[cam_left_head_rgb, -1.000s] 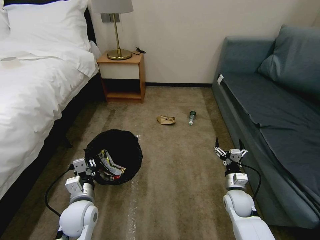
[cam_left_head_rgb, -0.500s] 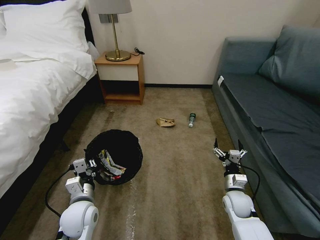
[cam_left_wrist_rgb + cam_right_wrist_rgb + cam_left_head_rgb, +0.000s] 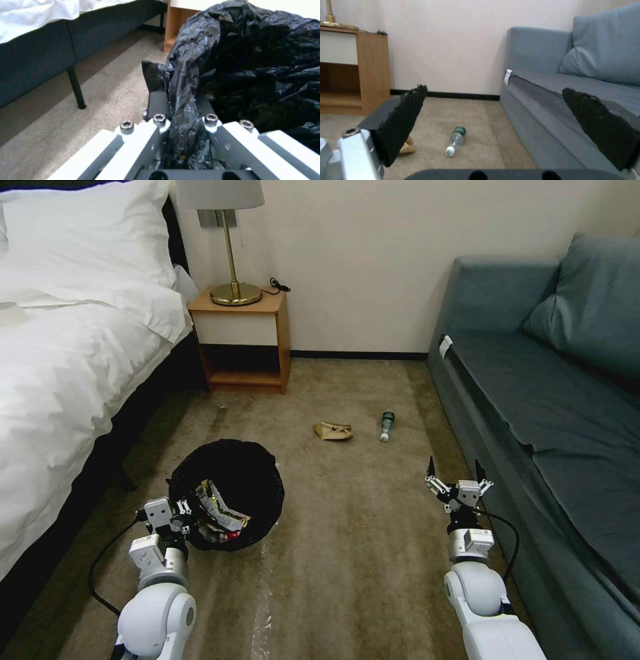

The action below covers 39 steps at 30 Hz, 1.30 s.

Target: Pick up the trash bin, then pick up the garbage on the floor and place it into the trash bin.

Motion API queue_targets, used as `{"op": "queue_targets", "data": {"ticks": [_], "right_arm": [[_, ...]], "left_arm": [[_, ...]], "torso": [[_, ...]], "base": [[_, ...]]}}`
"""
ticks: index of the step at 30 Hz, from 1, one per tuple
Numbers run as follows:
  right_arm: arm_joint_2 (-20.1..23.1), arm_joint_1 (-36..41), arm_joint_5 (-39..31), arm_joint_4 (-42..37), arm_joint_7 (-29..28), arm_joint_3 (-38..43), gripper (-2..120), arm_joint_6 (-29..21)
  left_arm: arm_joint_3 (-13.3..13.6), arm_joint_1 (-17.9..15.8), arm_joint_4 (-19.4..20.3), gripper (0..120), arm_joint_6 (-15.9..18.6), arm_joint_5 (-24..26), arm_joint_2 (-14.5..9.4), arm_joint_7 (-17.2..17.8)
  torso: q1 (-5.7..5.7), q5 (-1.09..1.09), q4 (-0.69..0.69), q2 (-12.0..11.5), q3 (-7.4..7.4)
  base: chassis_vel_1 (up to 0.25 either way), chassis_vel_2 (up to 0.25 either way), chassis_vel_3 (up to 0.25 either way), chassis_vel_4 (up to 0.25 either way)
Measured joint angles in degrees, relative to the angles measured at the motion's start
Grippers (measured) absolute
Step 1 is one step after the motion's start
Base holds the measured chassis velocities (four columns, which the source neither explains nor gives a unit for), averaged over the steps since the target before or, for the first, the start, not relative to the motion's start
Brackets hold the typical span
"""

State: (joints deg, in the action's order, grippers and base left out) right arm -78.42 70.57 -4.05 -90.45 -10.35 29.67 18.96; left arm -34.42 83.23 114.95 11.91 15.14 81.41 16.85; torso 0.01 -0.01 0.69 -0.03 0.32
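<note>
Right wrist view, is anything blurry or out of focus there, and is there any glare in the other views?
Right wrist view: the open right gripper looms soft-edged up close, while the bottle beyond reads clearer. Left wrist view: the black bag pinched in the left gripper shows shiny highlights. Head view: the white bedding is washed out; a pale sheen streaks the carpet.
</note>
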Motion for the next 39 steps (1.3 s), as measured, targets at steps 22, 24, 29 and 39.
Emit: {"op": "queue_targets", "data": {"ticks": [22,24,29,39], "right_arm": [[0.44,-1.12,-0.54,1.23,0.85,-0.27,100,0.33],[0.41,-1.12,-0.54,1.29,0.86,-0.30,100,0.33],[0.46,-1.10,-0.54,1.55,0.94,-0.59,100,0.33],[0.44,-1.09,-0.57,1.62,0.99,-0.55,100,0.41]], "left_arm": [[-0.40,0.31,0.39,4,-0.21,0.10,-0.15,0.18],[-0.36,0.28,0.39,4,-0.21,0.10,-0.12,0.16],[-0.48,0.00,0.43,4,-0.21,0.11,-0.22,0.16],[-0.55,-0.19,0.42,4,-0.20,0.19,-0.26,0.10]], "torso": [[0.00,0.00,0.00,0.00,0.00],[0.00,0.00,0.00,0.00,0.00],[0.00,0.00,0.00,0.00,0.00],[0.00,0.00,0.01,0.00,0.00]], "base": [[-0.078,0.076,0.075,-0.072],[-0.089,0.080,0.084,-0.091],[-0.088,0.090,0.085,-0.076],[-0.101,0.081,0.089,-0.082]]}}
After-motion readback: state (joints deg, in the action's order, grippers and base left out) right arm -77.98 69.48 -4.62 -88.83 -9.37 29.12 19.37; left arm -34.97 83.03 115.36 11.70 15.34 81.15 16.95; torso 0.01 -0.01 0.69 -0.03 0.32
